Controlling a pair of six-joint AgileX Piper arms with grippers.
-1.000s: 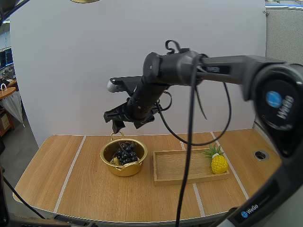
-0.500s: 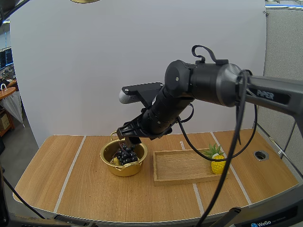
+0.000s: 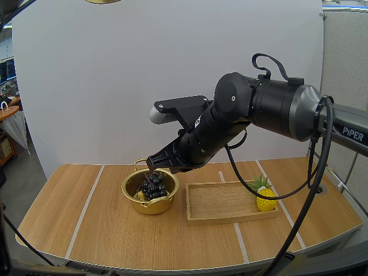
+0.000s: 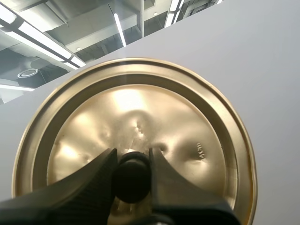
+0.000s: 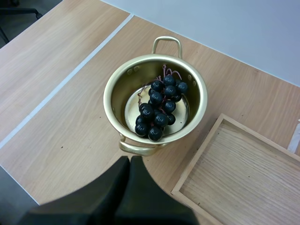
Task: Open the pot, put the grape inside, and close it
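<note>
Grapes (image 5: 158, 112) sit in the pot (image 5: 117, 91); right pincer (image 5: 129, 161), closed empty above it, should clear before left pincer (image 4: 132, 157), clamping the knob (image 4: 132, 177) of the lid (image 4: 140, 108), lowers it level.

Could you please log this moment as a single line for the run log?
grapes: inside pot | lid: off, held in left gripper jaws | right gripper: jaws shut, empty, above pot | next: close pot

Left end effector (image 4: 132, 157) is pinching the black knob (image 4: 132, 179) of the gold lid (image 4: 140, 110), one finger gripping each side of it.
</note>
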